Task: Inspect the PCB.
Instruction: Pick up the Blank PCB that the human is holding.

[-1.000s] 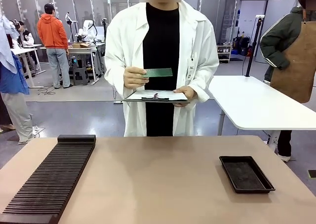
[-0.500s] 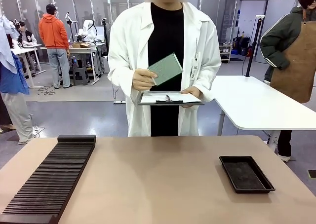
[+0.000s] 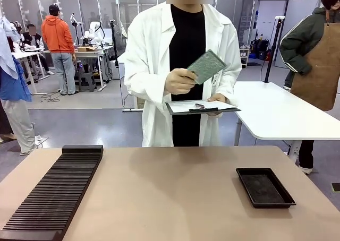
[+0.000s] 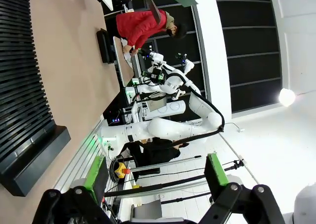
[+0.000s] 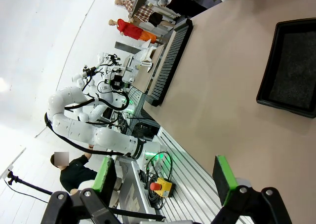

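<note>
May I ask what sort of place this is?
Probably an electronics lab: a person in a white lab coat holds the PCB above a clipboard; a slotted black rack lies on the table.

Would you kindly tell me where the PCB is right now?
In the front view, slightly right of centre, the PCB is held tilted in the person's hand, just above the clipboard.

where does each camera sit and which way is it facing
Front view: fixed on the robot's side, facing across the table at the person holding the PCB above a clipboard.
Left wrist view: on the left wrist, rolled, facing along the table past the slotted rack; the left gripper, jaws open, at the bottom.
Right wrist view: on the right wrist, facing across the table to the black tray; the right gripper, jaws open.
Shared: all three show rack and tray.
</note>
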Motion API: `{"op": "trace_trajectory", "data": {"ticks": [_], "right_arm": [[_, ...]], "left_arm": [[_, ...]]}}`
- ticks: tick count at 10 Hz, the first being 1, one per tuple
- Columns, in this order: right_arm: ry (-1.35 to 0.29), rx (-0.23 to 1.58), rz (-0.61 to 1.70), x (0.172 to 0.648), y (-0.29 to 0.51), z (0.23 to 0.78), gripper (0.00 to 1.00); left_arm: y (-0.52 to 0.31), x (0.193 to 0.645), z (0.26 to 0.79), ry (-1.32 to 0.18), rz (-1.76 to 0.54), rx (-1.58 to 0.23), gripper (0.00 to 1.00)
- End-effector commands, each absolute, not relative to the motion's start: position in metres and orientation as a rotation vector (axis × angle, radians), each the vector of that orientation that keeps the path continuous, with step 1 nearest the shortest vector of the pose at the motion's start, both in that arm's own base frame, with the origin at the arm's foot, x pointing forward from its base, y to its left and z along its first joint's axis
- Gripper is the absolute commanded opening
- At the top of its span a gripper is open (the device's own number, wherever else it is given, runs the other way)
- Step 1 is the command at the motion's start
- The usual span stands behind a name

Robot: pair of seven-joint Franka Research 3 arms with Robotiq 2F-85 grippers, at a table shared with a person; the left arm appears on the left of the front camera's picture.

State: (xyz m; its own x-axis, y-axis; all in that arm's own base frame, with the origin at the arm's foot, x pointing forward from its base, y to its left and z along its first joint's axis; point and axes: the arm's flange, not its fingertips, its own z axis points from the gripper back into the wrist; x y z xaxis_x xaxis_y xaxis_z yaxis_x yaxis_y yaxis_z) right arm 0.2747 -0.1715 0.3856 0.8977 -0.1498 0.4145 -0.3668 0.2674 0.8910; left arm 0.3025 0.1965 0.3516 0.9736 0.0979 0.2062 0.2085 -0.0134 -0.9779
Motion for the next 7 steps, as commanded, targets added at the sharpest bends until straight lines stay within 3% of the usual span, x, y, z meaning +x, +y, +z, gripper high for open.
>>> {"op": "trace_trajectory", "data": {"ticks": [1,7], "right_arm": [[-0.487,1.312,0.167,0.2754,-0.1722,0.3864,1.00],[-0.467,1.305,0.154,0.2747,-0.1715,0.3856,1.00]], "left_arm": [[0.1950,0.3032,0.3575,-0.235,-0.088,-1.579,1.00],[0.1950,0.3032,0.3575,-0.235,-0.088,-1.579,1.00]]}}
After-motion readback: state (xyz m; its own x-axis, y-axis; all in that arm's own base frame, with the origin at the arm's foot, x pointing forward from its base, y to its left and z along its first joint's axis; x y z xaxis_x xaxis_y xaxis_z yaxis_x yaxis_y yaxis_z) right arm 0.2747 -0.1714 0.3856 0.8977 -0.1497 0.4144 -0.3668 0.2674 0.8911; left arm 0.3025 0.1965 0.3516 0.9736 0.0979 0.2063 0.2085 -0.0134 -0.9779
